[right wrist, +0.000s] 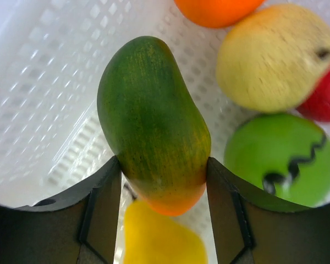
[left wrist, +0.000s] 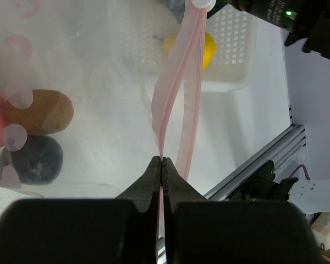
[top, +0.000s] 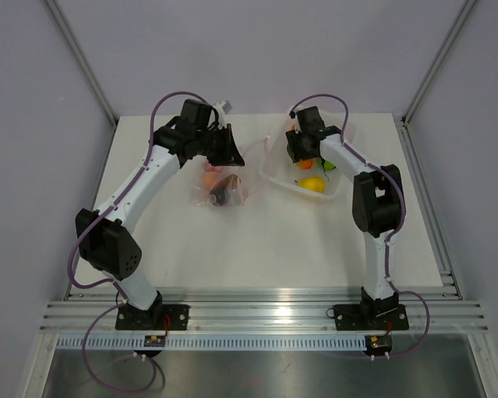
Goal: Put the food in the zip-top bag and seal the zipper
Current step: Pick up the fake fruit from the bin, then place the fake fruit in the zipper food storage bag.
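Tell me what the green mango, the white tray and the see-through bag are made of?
Green mango: probably hard painted plastic; glossy, with brushy streaks.
White tray: moulded plastic, translucent, with a grid of little holes.
See-through bag: thin soft plastic film; crinkly and clear, with pink dots.

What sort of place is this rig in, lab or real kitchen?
Likely a lab test cell: a white table boxed in by plain grey panels, arms bolted to an aluminium rail, and toy fruit in a plastic tray.

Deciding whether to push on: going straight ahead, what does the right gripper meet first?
Holding the green mango, the right gripper would likely meet the mesh floor of the white tray first; depth is unclear.
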`<state>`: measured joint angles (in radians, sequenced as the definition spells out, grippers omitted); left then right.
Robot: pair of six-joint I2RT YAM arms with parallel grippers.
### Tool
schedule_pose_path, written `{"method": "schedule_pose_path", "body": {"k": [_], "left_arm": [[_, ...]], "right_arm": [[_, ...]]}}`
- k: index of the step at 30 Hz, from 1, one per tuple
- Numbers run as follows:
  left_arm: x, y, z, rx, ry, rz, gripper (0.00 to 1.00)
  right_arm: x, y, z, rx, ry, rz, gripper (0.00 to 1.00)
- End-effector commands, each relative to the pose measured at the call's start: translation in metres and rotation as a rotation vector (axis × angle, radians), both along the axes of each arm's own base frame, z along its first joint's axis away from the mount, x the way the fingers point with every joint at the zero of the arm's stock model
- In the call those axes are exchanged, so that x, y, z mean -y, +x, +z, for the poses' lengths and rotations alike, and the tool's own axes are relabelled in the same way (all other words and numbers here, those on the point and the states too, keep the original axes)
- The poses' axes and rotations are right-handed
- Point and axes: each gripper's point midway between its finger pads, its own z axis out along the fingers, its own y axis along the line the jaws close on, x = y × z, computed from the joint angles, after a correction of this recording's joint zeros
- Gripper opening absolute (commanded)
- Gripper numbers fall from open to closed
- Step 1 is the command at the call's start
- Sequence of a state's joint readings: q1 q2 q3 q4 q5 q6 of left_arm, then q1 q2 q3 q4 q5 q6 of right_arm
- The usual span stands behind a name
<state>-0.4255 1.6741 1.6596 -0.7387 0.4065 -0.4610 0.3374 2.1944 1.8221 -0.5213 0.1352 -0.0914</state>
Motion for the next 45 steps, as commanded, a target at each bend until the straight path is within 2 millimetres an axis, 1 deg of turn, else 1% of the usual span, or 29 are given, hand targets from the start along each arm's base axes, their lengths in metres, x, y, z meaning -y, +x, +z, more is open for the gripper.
{"method": "schedule_pose_path", "body": {"k": [1, 3, 4, 6, 7, 8, 9, 10, 12, 13, 15, 16, 18, 19, 20, 22, 23, 25, 27, 30, 31, 33, 34, 36, 37, 41, 45], "left_arm": [[0.0, 0.004, 0.028, 0.08, -0.038, -0.001, 0.0], [0.001, 0.002, 0.028, 0.076, -0.046, -0.004, 0.0], [0.001, 0.001, 0.028, 0.076, -0.05, -0.004, 0.0], [0.001, -0.001, 0.028, 0.076, -0.057, -0.001, 0.0], [0.0, -0.002, 0.026, 0.081, -0.061, 0.0, 0.0], [0.0, -0.002, 0.026, 0.081, -0.062, 0.005, 0.0], [0.0, -0.002, 0.025, 0.081, -0.063, 0.004, 0.0], [0.001, -0.001, 0.024, 0.076, -0.064, 0.004, 0.0], [0.002, -0.002, 0.024, 0.07, -0.068, 0.003, 0.0], [0.002, -0.001, 0.024, 0.072, -0.072, 0.005, 0.0], [0.001, -0.002, 0.022, 0.073, -0.07, 0.007, 0.0], [0.001, -0.001, 0.022, 0.073, -0.068, 0.008, 0.0], [0.0, -0.001, 0.023, 0.08, -0.06, 0.009, 0.0], [-0.001, -0.001, 0.023, 0.079, -0.056, 0.013, 0.0], [-0.001, 0.0, 0.022, 0.081, -0.054, 0.011, 0.0], [0.0, 0.001, 0.023, 0.08, -0.055, 0.012, 0.0], [0.0, 0.001, 0.023, 0.076, -0.057, 0.012, 0.0], [0.002, 0.001, 0.023, 0.072, -0.065, 0.008, 0.0], [0.003, 0.0, 0.022, 0.065, -0.072, 0.004, 0.0], [0.003, 0.0, 0.025, 0.069, -0.078, 0.003, 0.0], [0.003, -0.001, 0.026, 0.068, -0.077, 0.003, 0.0], [0.003, -0.001, 0.027, 0.074, -0.077, 0.005, 0.0], [0.003, -0.001, 0.027, 0.072, -0.077, 0.003, 0.0], [0.003, -0.002, 0.029, 0.072, -0.083, 0.004, 0.0], [0.004, -0.002, 0.03, 0.074, -0.086, 0.001, 0.0], [0.005, -0.003, 0.035, 0.078, -0.101, -0.005, 0.0], [0.005, -0.004, 0.037, 0.082, -0.104, -0.004, 0.0]], "right_arm": [[-0.004, -0.016, 0.086, 0.128, 0.166, -0.079, 0.46], [-0.002, -0.026, 0.097, 0.145, 0.192, -0.094, 0.46], [0.0, -0.038, 0.106, 0.154, 0.215, -0.107, 0.47], [0.001, -0.049, 0.118, 0.166, 0.243, -0.108, 0.47], [0.003, -0.057, 0.135, 0.193, 0.269, -0.114, 0.47], [0.0, -0.067, 0.134, 0.178, 0.289, -0.098, 0.47], [0.0, -0.073, 0.14, 0.182, 0.309, -0.092, 0.47], [-0.002, -0.084, 0.153, 0.201, 0.345, -0.09, 0.47], [-0.006, -0.096, 0.166, 0.225, 0.374, -0.071, 0.47], [-0.01, -0.11, 0.178, 0.246, 0.39, -0.049, 0.47], [-0.017, -0.124, 0.188, 0.261, 0.403, -0.018, 0.47], [-0.024, -0.139, 0.198, 0.271, 0.412, 0.014, 0.47], [-0.033, -0.153, 0.205, 0.287, 0.401, 0.035, 0.47], [-0.034, -0.163, 0.212, 0.3, 0.394, 0.042, 0.47], [-0.047, -0.174, 0.216, 0.3, 0.397, 0.075, 0.47], [-0.061, -0.188, 0.227, 0.296, 0.441, 0.109, 0.47], [-0.074, -0.198, 0.23, 0.283, 0.471, 0.154, 0.47], [-0.083, -0.204, 0.236, 0.284, 0.505, 0.171, 0.47], [-0.092, -0.206, 0.235, 0.27, 0.52, 0.191, 0.47], [-0.107, -0.203, 0.226, 0.243, 0.522, 0.21, 0.46], [-0.117, -0.204, 0.219, 0.214, 0.531, 0.233, 0.46], [-0.126, -0.203, 0.213, 0.198, 0.538, 0.247, 0.46], [-0.13, -0.199, 0.205, 0.183, 0.536, 0.24, 0.46], [-0.133, -0.194, 0.201, 0.184, 0.535, 0.227, 0.46], [-0.134, -0.192, 0.195, 0.173, 0.533, 0.222, 0.46], [-0.146, -0.185, 0.182, 0.14, 0.539, 0.229, 0.46], [-0.153, -0.179, 0.175, 0.115, 0.536, 0.221, 0.46]]}}
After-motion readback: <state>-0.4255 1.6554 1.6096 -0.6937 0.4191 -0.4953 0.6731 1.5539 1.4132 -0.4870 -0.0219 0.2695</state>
